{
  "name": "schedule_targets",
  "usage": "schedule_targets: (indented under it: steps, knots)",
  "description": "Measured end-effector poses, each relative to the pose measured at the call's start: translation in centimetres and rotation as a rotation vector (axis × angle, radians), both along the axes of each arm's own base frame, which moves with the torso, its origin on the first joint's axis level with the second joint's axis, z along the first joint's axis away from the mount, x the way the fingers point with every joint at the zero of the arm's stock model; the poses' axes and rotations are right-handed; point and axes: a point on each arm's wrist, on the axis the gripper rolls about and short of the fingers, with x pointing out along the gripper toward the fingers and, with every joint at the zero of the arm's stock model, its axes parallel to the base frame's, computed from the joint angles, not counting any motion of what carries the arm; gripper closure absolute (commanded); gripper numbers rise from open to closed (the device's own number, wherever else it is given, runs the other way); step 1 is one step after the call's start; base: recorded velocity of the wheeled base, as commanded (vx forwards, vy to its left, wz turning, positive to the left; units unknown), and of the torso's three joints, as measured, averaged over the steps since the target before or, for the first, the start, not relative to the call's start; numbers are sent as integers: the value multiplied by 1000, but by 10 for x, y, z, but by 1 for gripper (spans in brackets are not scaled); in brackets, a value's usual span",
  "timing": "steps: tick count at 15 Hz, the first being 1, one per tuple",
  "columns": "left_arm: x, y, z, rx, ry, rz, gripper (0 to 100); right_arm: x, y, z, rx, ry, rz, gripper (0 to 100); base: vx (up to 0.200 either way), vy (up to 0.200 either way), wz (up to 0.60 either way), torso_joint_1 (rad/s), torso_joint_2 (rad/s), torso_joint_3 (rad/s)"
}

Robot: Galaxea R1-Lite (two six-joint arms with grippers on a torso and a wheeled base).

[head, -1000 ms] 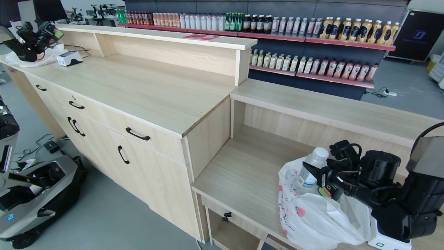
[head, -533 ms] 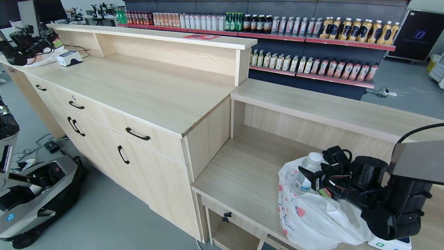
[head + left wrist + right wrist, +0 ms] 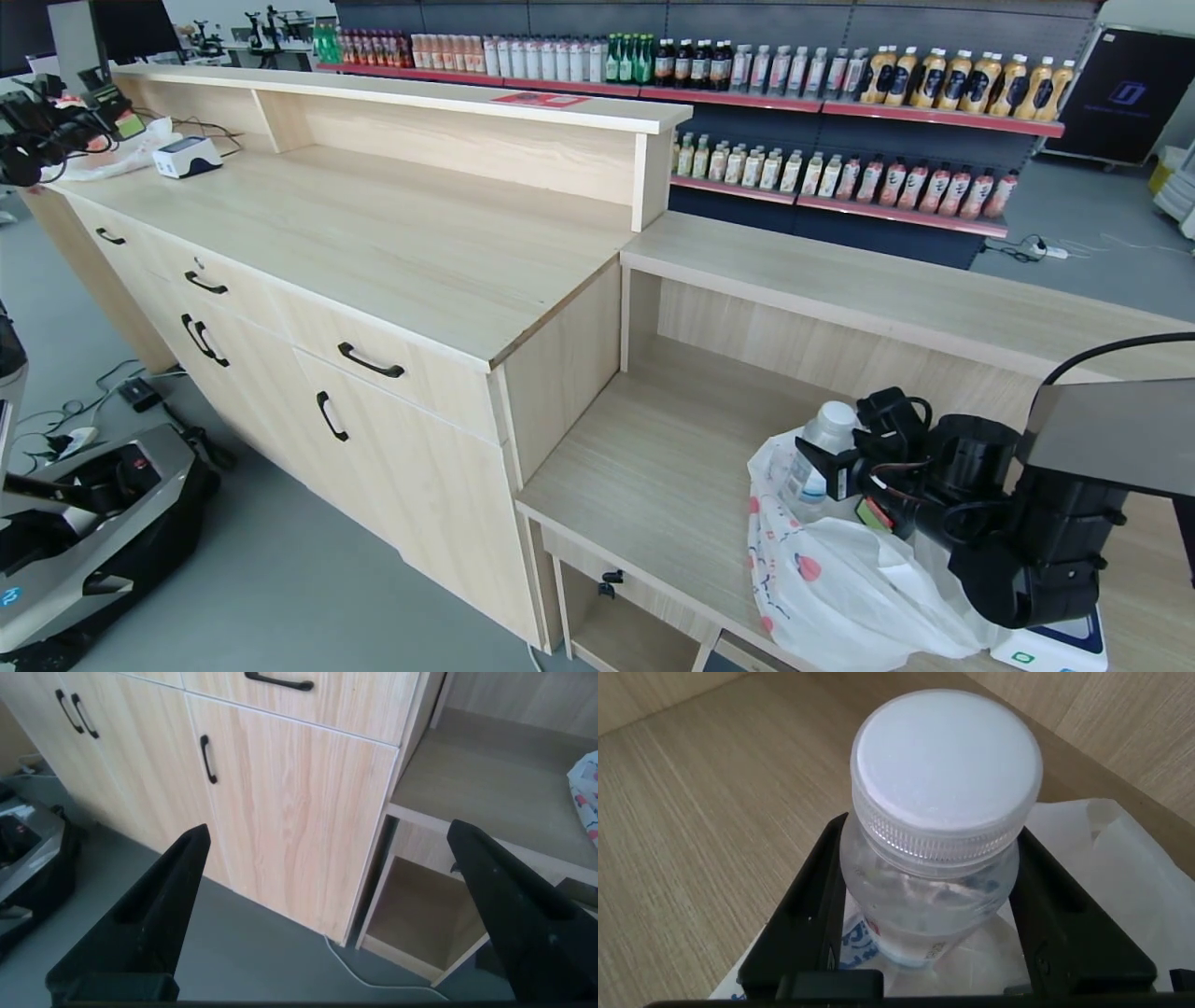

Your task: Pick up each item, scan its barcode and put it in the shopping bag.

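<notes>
A clear plastic bottle with a white cap is held upright in my right gripper, just above the mouth of the white printed shopping bag on the low desk. In the right wrist view the bottle sits between the two black fingers, with the bag below it. My left gripper is open and holds nothing; its fingers stand wide apart over the grey floor, facing the cabinet doors.
A white scanner base sits on the low desk beside the bag. The tall counter with drawers stands to the left, with a second scanner and another robot's arm at its far end. Drink shelves line the back.
My right gripper has carried the bottle slightly left and down, closer to the bag's mouth. The other arm at the far counter end has pulled back to the left.
</notes>
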Motion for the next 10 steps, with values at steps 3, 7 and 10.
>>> schedule_targets:
  steps: [3,7,10]
  knots:
    - [0,0,0,0,0,0,0,-1,0,-2,-1,7,1,100,0,0,0,0,0,0]
    - [0,0,0,0,0,0,0,-2,-1,-3,-2,19,-3,100,0,0,0,0,0,0]
    - [0,0,0,0,0,0,0,-4,-3,-5,-3,33,-6,0,0,0,0,0,0,0]
